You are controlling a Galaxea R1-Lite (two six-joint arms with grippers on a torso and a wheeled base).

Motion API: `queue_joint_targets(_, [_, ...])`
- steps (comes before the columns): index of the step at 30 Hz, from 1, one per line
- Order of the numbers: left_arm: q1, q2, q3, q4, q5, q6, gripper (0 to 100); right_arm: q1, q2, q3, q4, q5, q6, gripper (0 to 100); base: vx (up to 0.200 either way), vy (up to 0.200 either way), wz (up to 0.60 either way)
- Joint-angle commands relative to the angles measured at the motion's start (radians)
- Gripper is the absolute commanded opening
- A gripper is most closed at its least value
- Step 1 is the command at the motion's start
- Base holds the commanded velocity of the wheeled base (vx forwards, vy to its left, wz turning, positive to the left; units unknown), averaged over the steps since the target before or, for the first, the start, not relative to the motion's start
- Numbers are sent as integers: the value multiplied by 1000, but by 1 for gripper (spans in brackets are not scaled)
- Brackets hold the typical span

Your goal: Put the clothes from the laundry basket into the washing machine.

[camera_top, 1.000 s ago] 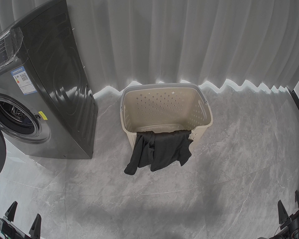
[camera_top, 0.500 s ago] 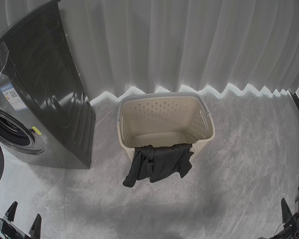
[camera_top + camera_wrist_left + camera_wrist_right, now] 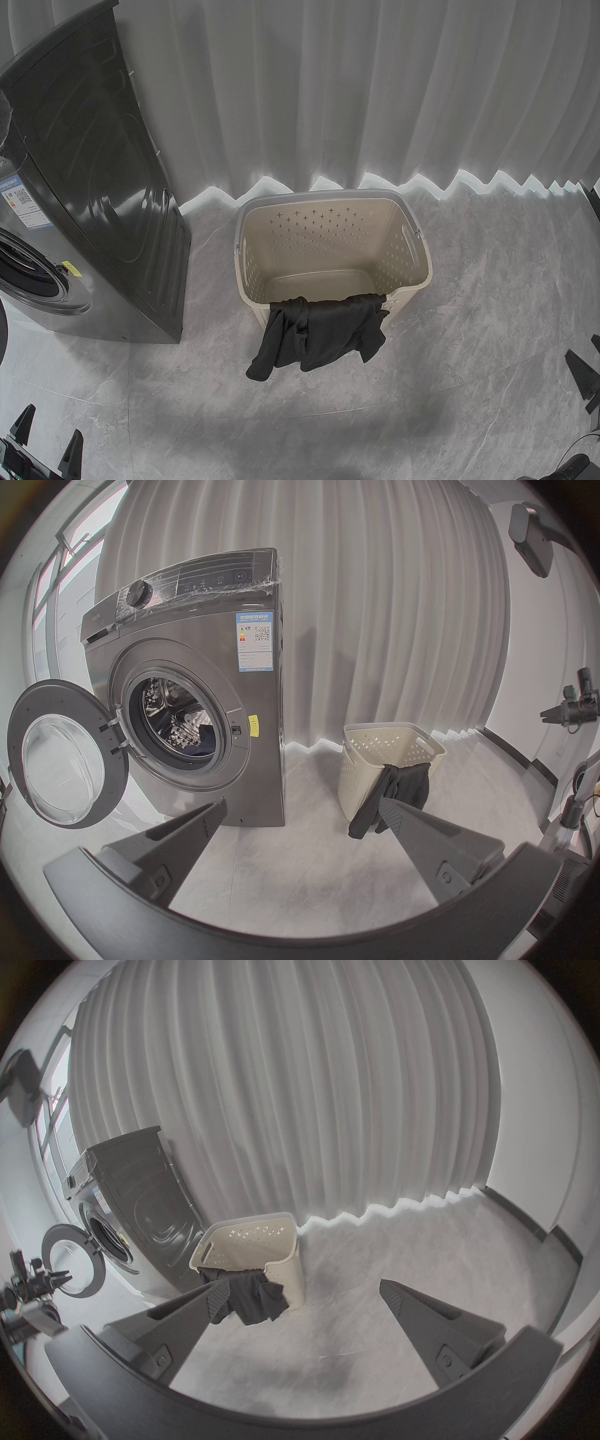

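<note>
Now camera's shifted nearer vs a sec ago; basket [image 3: 331,199] itself unmoved, dark garment [image 3: 322,331] draped over its front rim. Left tool [image 3: 303,805] & right tool [image 3: 299,1286] spread, empty. Pickup's next, washer [image 3: 206,686] door open.

Whole head view re-framed since the earlier frames, a shift of viewpoint and not of the things, right gripper [image 3: 586,374] raised from its earlier low position, now higher and turned, still to the right of the laundry basket [image 3: 400,215], well apart from it.
</note>
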Motion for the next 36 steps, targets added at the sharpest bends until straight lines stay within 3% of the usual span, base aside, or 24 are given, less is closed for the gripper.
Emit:
queue_joint_targets(1, [-1,-16,16,0,0,0,100,99,356,15,-151,42,32,100,0,0,0])
queue_joint_targets(7, [1,-16,16,0,0,3,100,168,536,-12,-203,39,17,100,0,0,0])
queue_joint_targets(10, [1,-16,16,0,0,3,100,248,632,-12,-235,32,29,100,0,0,0])
queue_joint_targets(14, [1,-16,16,0,0,3,100,303,709,-15,-266,6,35,100,0,0,0])
queue_joint_targets(16, [1,-16,16,0,0,3,100,351,809,-34,-345,-8,67,100,0,0,0])
queue_joint_targets(22, [1,-16,16,0,0,1,100,412,978,-74,-473,-139,113,100,0,0,0])
queue_joint_targets(26, [1,-16,16,0,0,0,100,466,1034,-116,-482,-154,170,100,0,0,0])
queue_joint_targets(30, [-1,-16,16,0,0,0,100,479,1094,-161,-476,-174,184,100,0,0,0])
queue_joint_targets(31, [-1,-16,16,0,0,0,100,481,1131,-187,-479,-215,187,100,0,0,0])
queue_joint_targets(33, [-1,-16,16,0,0,-2,100,498,1175,-218,-484,-257,208,100,0,0,0])
queue_joint_targets(36, [-1,-16,16,0,0,-3,100,538,1206,-255,-482,-270,265,100,0,0,0])
